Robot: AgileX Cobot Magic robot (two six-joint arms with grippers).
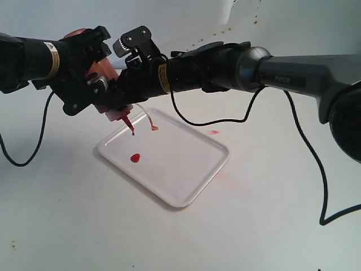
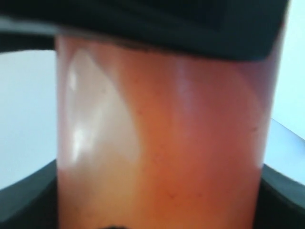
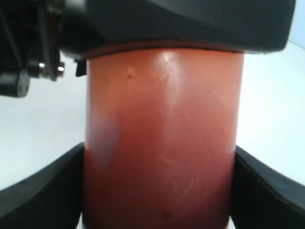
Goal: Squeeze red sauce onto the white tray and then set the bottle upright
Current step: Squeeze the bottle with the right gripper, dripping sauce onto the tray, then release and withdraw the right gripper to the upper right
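The tray (image 1: 192, 169) lies on the table (image 1: 259, 231) at the centre of the frame, with the sauce (image 1: 135, 158) on its left part. The bottle (image 1: 105, 68) hangs nozzle-down at upper left, above the tray's left corner, clasped between the left gripper (image 1: 86, 73) on its left and the right gripper (image 1: 127, 70) on its right

Left claw (image 1: 90, 70) and right claw (image 1: 125, 72) sit pressed side by side on the bottle (image 1: 106, 69), a small gap between them at the top. In both wrist views the bottle fills the jaws wall to wall. Straight under the claws: nozzle (image 1: 130, 125), dangling cap (image 1: 154, 128) just beside it, red sauce blob (image 1: 135, 158) on white tray (image 1: 186, 199). Tray half away from the claws is bare, open from above. Black cable (image 1: 225, 121) sags under right claw's arm; another cable (image 1: 25, 161) loops under left claw's arm.
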